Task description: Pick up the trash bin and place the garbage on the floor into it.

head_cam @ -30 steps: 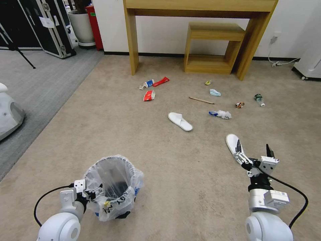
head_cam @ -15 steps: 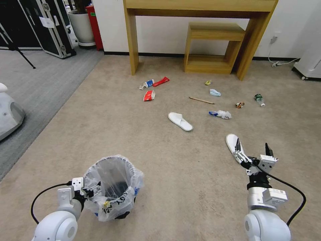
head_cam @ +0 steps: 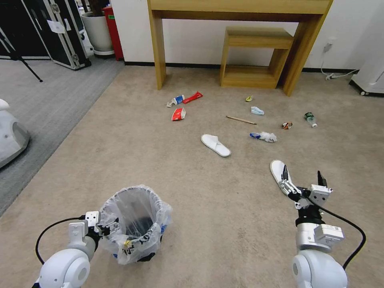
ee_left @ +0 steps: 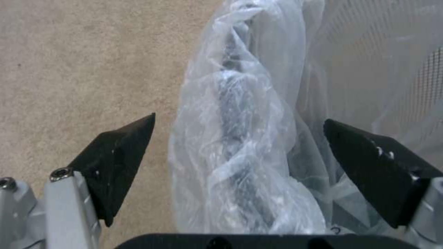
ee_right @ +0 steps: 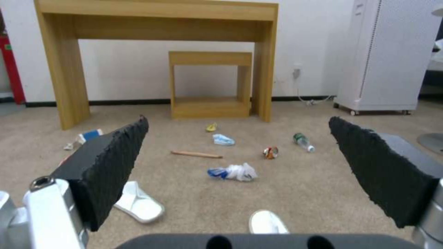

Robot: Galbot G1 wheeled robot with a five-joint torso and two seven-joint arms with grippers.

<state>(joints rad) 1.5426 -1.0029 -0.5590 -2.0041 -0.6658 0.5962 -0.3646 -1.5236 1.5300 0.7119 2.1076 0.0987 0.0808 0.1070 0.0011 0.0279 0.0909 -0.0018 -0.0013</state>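
Bright even indoor light, soft shadows, wide-angle bowing, wrist views soft

This looks like a test room in an office or lab, dressed up loosely as a living space. A bare wooden desk (head_cam: 240, 8) and a small wooden stool (head_cam: 256, 56) stand against a plain white wall, with black equipment cases (head_cam: 60, 32) and a tripod leg (head_cam: 24, 62) off on the grey carpet (head_cam: 48, 104). Beige carpet (head_cam: 200, 192) covers the rest, a white appliance (ee_right: 392, 55) sits by a wall socket (head_cam: 328, 47), and a potted plant (head_cam: 97, 30) stands in the corner.
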